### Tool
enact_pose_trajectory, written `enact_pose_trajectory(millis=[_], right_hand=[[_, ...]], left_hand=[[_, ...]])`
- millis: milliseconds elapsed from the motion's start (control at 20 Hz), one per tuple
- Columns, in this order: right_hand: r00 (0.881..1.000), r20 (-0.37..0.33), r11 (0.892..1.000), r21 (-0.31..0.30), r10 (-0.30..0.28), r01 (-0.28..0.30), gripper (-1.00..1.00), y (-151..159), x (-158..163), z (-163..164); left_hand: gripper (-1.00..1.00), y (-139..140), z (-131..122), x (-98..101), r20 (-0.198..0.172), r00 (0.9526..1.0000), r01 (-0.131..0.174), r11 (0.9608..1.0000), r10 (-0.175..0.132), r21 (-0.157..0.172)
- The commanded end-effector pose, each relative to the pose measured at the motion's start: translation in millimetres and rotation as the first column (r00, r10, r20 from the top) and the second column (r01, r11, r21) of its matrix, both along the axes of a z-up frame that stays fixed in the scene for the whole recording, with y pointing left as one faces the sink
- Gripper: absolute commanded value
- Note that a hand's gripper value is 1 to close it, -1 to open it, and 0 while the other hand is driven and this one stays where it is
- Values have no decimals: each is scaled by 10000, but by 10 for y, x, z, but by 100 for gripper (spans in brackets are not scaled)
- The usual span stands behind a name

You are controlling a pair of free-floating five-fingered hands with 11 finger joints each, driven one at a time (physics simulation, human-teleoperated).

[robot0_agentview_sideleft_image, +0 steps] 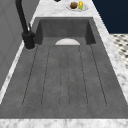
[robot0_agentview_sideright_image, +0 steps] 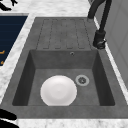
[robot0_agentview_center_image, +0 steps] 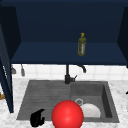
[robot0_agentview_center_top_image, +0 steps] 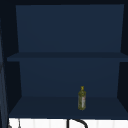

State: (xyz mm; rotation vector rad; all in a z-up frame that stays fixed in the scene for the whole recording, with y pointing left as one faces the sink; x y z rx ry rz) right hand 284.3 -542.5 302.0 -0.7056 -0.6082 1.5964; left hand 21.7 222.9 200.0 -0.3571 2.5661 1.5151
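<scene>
Olive-green glass bottle (robot0_agentview_center_top_image: 82,101), upright on lower shelf of dark blue open wall cabinet (robot0_agentview_center_top_image: 67,56). Black curved tap (robot0_agentview_sideright_image: 100,37) behind grey stone sink (robot0_agentview_sideright_image: 22,82). Small plate of food (robot0_agentview_sideleft_image: 77,6) on marble counter.

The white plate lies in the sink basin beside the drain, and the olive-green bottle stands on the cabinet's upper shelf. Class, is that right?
Not quite. The bottle stands on the cabinet's lower shelf, as the upper view shows. The white plate does lie in the sink basin beside the drain.
</scene>
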Motion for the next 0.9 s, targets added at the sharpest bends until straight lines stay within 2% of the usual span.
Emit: enact_pose_trajectory(millis=[0,350,600,850], right_hand=[[9993,-6,9992,-181,364,-364,-100,238,-158,35],[9996,183,9995,-226,209,-204,-100,647,-459,50],[9992,242,9991,-271,332,-325,-100,979,-648,54],[9978,608,9985,-495,270,-240,-100,1274,-819,65]], left_hand=[[0,0,0,0,0,10000,0,10000,0,0],[0,0,0,0,0,10000,0,10000,0,0],[0,0,0,0,0,10000,0,10000,0,0],[0,0,0,0,0,10000,0,10000,0,0]])
